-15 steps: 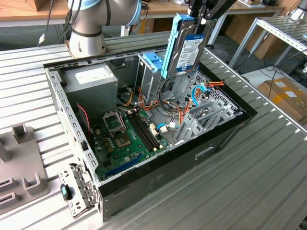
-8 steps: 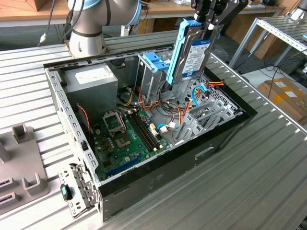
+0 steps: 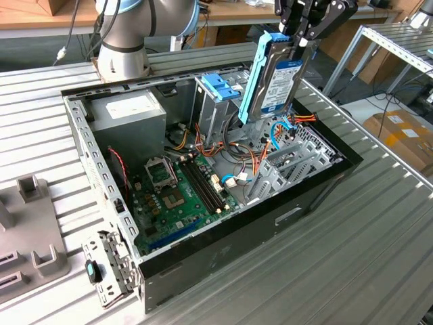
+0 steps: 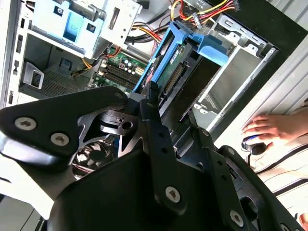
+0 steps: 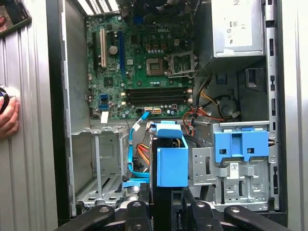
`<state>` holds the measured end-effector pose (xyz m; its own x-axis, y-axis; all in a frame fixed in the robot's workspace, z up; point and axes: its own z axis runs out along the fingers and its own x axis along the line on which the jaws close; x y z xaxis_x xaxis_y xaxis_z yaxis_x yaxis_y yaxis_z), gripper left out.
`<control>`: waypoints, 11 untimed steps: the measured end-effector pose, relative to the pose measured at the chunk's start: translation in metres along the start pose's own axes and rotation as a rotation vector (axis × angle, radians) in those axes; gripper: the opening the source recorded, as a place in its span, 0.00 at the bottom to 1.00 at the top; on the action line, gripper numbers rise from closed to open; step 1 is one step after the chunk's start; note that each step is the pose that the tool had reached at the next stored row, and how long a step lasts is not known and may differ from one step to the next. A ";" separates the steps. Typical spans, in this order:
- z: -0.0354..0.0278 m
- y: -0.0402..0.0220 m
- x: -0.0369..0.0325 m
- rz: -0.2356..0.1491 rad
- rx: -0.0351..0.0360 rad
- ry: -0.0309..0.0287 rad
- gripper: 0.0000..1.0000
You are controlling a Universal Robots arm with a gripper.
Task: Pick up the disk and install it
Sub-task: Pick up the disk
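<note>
1. Above an uncovered computer case (image 3: 81,135) on a ribbed metal table (image 3: 379,257), the gripper (image 3: 300,42) holds the disk (image 3: 276,78) on end. Its jaws are clamped tight on the upper end of the disk's metal body.
2. In the exterior view the disk hangs tilted, with its label facing roughly toward the camera. Its lower end is down near the coloured cables (image 3: 302,119), just beside the tall cage topped by a blue bracket (image 3: 220,87). Whether that end touches anything cannot be told.
3. An empty grey bay (image 3: 301,159) lies in the case on the exterior view's right of the disk.
4. In both wrist views the disk (image 4: 168,62) (image 5: 171,161) juts out from between the black fingers (image 4: 153,110) (image 5: 137,209) over the case floor, with the bay (image 4: 231,72) (image 5: 98,163) alongside.
5. The green motherboard (image 3: 176,193) fills the middle of the case, and a grey power supply (image 3: 128,115) sits at the far corner.
6. A person's hand (image 4: 272,127) (image 5: 7,118) rests on the table outside the case wall.
</note>
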<state>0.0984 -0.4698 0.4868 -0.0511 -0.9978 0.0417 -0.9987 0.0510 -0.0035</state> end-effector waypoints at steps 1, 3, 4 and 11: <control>0.0000 0.0000 0.0000 0.000 0.0000 0.0001 0.35; -0.0008 -0.0002 0.0002 0.000 0.0001 0.0017 0.35; -0.0018 -0.0003 0.0002 0.000 0.0001 0.0017 0.35; -0.0098 -0.0006 0.0004 0.000 0.0001 0.0019 0.35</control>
<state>0.0990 -0.4699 0.4966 -0.0511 -0.9977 0.0436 -0.9987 0.0509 -0.0036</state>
